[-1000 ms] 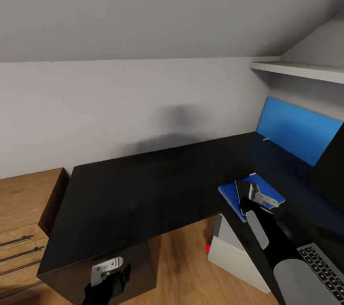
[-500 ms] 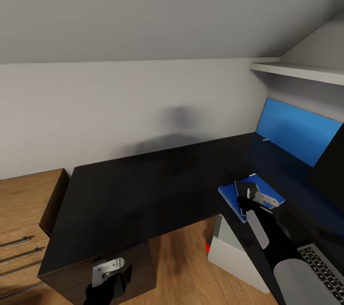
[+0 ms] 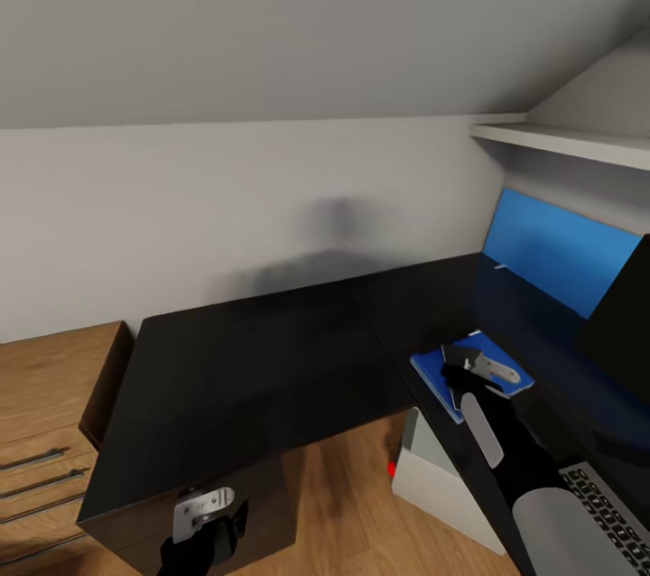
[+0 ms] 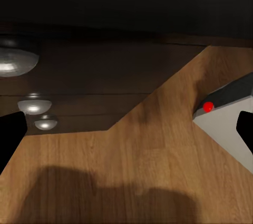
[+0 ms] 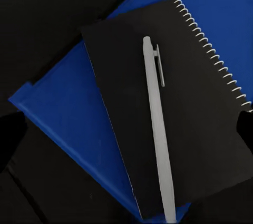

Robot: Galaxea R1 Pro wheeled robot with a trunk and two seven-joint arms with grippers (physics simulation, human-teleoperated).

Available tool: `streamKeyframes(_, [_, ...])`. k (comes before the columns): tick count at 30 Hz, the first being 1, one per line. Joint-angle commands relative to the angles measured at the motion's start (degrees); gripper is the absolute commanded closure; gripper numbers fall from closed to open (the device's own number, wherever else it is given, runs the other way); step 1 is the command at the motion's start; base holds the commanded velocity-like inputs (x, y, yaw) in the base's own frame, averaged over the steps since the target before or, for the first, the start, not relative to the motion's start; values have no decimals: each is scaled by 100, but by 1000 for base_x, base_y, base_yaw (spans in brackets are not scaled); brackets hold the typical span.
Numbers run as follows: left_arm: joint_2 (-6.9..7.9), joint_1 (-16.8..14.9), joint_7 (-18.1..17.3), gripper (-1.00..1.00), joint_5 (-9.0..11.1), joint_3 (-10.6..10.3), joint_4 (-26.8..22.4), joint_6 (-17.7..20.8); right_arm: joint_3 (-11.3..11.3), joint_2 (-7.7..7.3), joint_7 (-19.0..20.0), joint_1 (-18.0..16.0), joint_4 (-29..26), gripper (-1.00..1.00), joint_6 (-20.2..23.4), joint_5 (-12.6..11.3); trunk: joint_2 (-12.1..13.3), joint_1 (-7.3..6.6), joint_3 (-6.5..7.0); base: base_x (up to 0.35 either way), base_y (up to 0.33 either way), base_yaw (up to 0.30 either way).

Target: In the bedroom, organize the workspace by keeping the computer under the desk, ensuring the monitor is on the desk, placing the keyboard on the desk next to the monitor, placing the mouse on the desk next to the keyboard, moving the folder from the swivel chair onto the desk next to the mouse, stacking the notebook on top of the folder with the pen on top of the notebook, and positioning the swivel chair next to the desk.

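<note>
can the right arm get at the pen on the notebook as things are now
Probably yes. The right gripper hovers directly over the pen, which lies exposed on the notebook atop the folder, with nothing between them.

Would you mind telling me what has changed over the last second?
Mostly the camera: the whole head view shifted slightly. The right gripper stays over the stack, with the pen on the notebook on the folder. The left gripper stays low by the desk.

A room in a home is seen: a sloped ceiling point(image 3: 343, 7), a wood floor point(image 3: 352, 504), a black corner desk point(image 3: 262, 368), wooden drawers point(image 3: 45, 432), a wall shelf point(image 3: 569, 143).
</note>
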Motion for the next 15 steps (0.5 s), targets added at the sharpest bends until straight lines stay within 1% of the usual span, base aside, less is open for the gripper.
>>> streamKeyframes(1, [4, -2, 40, -100, 37, -7, -10, 13, 37, 2, -29, -2, -13, -100, 20, -44, 37, -22, 13, -162, 0, 0])
streamKeyframes(5, [6, -2, 37, -100, 39, 1, -8, 14, 176, 22, -6, -2, -17, -100, 12, -51, 197, -110, 85, -265, 0, 0])
streamKeyframes(6, [7, -2, 36, -100, 39, 3, -7, 15, 231, 54, -1, -2, -19, -100, 6, -48, 238, -132, 103, -326, 0, 0])
streamKeyframes(12, [10, -2, 36, -100, 55, 4, -7, 19, 269, 141, 13, -2, -4, -100, 8, -51, 478, -264, 210, -336, 0, 0])
streamKeyframes(15, [6, -2, 40, -100, 64, 4, 6, 22, 273, 236, 21, 2, 5, -100, 5, -54, 598, -330, 264, -333, 0, 0])
